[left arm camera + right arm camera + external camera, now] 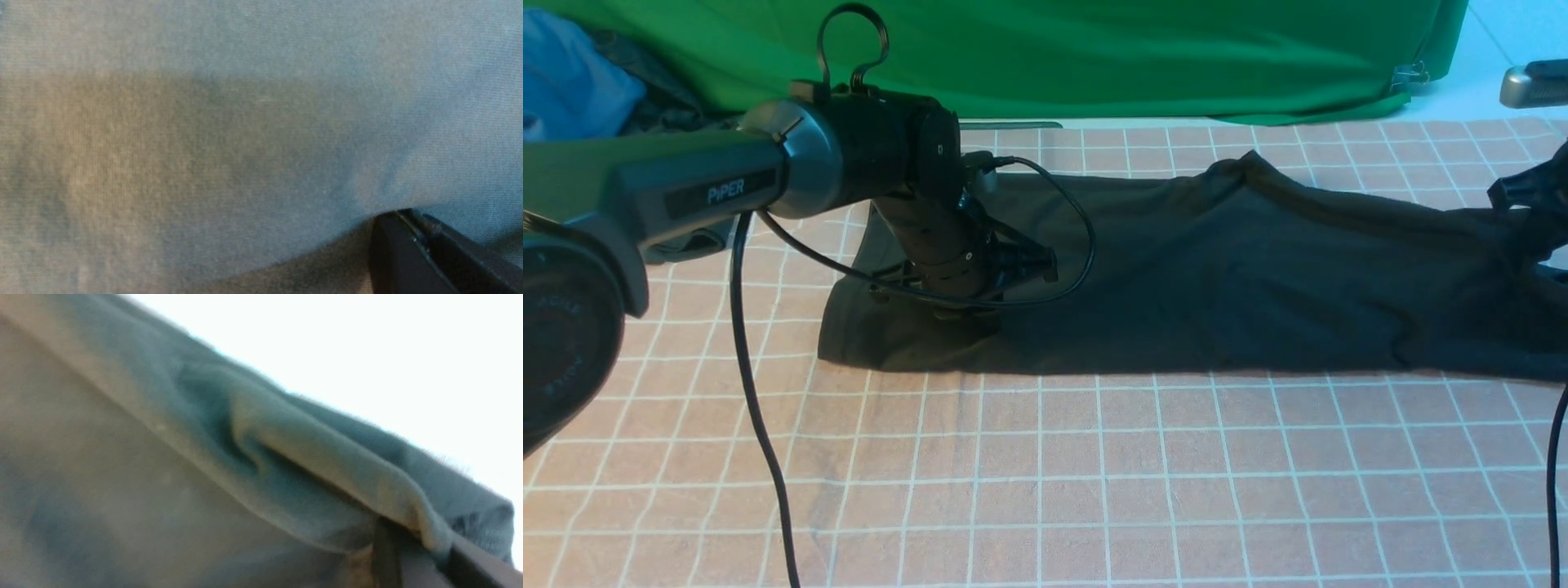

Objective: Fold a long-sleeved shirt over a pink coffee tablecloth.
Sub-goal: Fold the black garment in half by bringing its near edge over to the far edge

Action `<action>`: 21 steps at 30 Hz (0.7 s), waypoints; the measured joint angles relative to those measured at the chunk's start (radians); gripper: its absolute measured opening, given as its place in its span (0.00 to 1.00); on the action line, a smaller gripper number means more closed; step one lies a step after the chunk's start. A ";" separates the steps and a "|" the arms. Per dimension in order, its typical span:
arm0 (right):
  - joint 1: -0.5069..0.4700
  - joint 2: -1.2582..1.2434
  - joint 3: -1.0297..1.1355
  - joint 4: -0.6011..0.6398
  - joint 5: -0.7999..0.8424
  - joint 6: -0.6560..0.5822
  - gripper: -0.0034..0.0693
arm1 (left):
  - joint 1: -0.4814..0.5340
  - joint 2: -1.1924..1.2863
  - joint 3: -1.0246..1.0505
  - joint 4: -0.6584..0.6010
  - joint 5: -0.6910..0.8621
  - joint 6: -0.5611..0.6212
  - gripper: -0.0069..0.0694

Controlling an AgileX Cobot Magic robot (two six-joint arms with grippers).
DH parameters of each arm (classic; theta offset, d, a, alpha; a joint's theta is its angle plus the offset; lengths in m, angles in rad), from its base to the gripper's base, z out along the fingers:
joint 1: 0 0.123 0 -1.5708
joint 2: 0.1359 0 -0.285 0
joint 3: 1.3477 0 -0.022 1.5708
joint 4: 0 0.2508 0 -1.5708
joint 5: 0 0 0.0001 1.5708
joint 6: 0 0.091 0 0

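The black long-sleeved shirt (1258, 269) lies in a long band across the pink coffee tablecloth (1094, 474). My left gripper (968, 314) points down onto the shirt's left end. In the left wrist view its fingers (402, 212) are pressed together at a lifted edge of the shirt (245, 122), with the fabric puckering at their tips. My right gripper (1534, 214) shows only partly at the right edge, where the cloth rises toward it. In the right wrist view the gripper (423, 545) is shut on a fold of the shirt (286, 457) that drapes over the fingers.
A bright green fabric (1094, 57) hangs along the back. A blue garment (564, 73) and a dark one (654, 98) lie at the back left. The left arm's black cable (756, 408) trails over the near cloth. A grey part of my right arm shows at the back right.
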 joint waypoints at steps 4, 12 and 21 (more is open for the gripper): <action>-0.004 0.020 -0.001 0.000 -0.052 0.000 0.12 | 0.000 0.000 0.000 0.000 0.003 0.000 0.11; -0.005 0.024 -0.001 -0.001 -0.183 0.000 0.19 | 0.000 0.000 0.000 0.000 0.011 0.000 0.11; -0.005 0.003 -0.035 -0.091 -0.159 0.071 0.60 | 0.000 0.000 0.000 0.002 0.013 -0.001 0.11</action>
